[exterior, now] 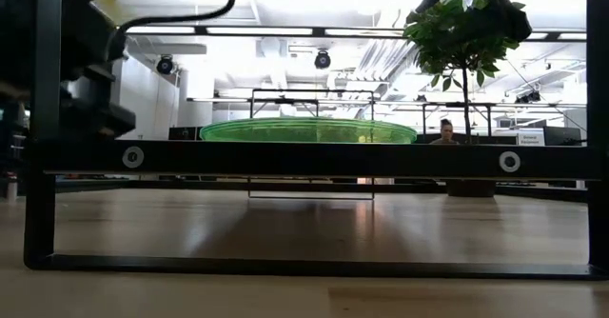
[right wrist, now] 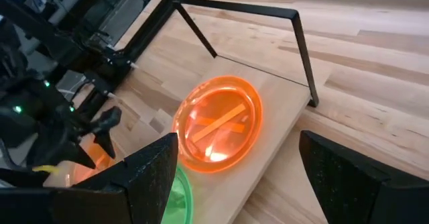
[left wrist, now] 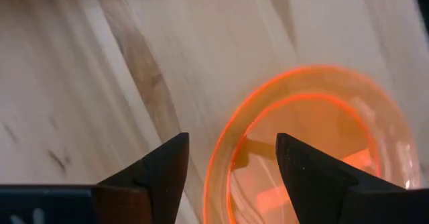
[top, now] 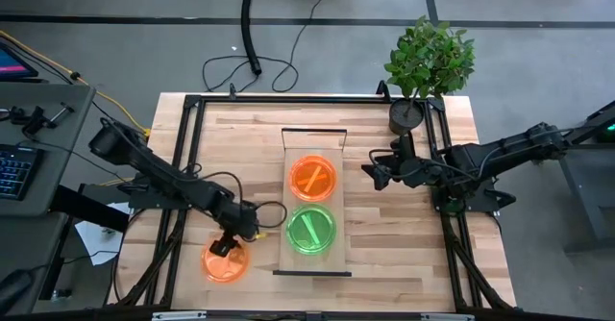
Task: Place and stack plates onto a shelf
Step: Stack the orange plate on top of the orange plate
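Altogether three plates — two orange (top: 314, 178) (top: 225, 260), one green (top: 312, 230), left fingers (left wrist: 164, 170) apart straddling the table one's rim, right fingers (right wrist: 348, 177) apart.

The high view is evenly lit from above, with soft shadows under the arms. In the low view, bright ceiling lights wash out the room, leaving the shelf frame (exterior: 314, 158) a dark silhouette. The left wrist view is blurred; the orange plate (left wrist: 315, 150) glows. The right wrist view is sharp.
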Tool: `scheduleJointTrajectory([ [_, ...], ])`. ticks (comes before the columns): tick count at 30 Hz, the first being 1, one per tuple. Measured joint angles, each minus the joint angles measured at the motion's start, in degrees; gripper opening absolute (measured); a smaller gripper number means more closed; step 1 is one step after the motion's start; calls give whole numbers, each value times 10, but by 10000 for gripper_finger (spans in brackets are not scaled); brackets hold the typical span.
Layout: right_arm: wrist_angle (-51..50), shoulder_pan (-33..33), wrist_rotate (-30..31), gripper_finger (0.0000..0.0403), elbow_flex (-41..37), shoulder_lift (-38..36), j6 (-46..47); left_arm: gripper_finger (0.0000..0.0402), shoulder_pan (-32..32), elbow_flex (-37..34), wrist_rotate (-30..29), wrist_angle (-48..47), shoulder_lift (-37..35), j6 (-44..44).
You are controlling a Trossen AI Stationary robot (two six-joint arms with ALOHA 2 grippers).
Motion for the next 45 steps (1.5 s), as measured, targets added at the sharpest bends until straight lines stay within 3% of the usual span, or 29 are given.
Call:
scheduleJointTrajectory([
  [11,-8,0,3,293,0,1,14,187,-14,3,15,16,65,2],
  [14,-9,0,3,293,0,1,13,141,-15,3,3,14,66,13],
  [19,-9,0,3,293,0,1,13,21,-9,2,-20,6,68,19],
  [24,-9,0,3,293,0,1,13,6,16,1,-5,3,56,0],
  [29,-12,0,3,293,0,1,13,1,57,-2,-11,-12,5,-20],
  [36,-14,0,2,293,0,1,13,0,116,-1,-5,-60,-128,-51],
  [42,-16,0,2,293,0,1,11,0,161,22,-3,-122,-245,-138],
  [45,-16,0,2,293,0,1,11,0,178,40,-37,-127,-280,-201],
])
